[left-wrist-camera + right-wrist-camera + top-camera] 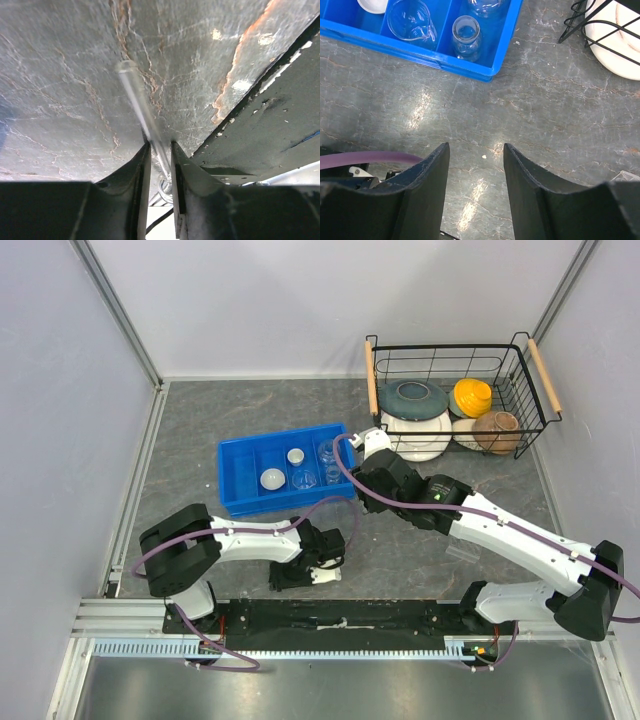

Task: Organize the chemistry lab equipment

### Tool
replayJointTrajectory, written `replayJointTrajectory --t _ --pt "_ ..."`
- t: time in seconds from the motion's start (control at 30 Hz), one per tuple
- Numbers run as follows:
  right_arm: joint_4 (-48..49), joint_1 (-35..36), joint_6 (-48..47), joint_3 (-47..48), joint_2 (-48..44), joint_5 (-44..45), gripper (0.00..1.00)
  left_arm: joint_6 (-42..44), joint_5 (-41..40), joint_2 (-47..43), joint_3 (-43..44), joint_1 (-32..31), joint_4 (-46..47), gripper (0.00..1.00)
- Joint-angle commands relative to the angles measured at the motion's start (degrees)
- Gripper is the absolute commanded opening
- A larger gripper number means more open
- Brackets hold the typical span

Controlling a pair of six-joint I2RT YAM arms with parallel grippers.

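Observation:
My left gripper is closing on a clear tube that lies low over the grey table, its rounded end pointing away from the fingers; no cap shows. In the top view this gripper is near the front rail and the tube cannot be made out there. My right gripper is open and empty above bare table by the blue tray's near right corner; it also shows in the top view. The tray holds a white round dish, a tiny white cup and clear glass beakers.
A black wire basket with large ceramic bowls and plates stands at the back right. A small clear plastic piece lies on the table under the right arm. A black base plate runs along the near edge.

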Motion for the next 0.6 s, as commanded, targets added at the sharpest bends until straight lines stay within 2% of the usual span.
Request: replayJointTrajectory --t 0.0,0.1,0.2,0.23,0.57 --pt "1.52 0.18 0.95 -0.46 -1.70 0.43 0.54 2.74 -0.51 1.72 -0.06 0.65 4.69 0.26" --pt "1.09 0.10 1.13 -0.02 -1.88 0.43 0.54 2.56 -0.68 1.55 0.03 0.65 4.69 0.24" --pt "0.47 0.18 1.39 0.51 -1.79 0.43 0.54 2.57 -0.60 1.19 0.12 0.65 4.69 0.12" --pt "0.38 0.01 1.56 0.60 -1.79 0.52 0.54 2.65 -0.68 1.11 0.21 0.65 4.60 0.02" --pt "-1.73 0.10 2.09 3.85 -2.84 3.86 0.54 2.04 -4.10 -3.29 2.22 1.00 4.16 0.02"
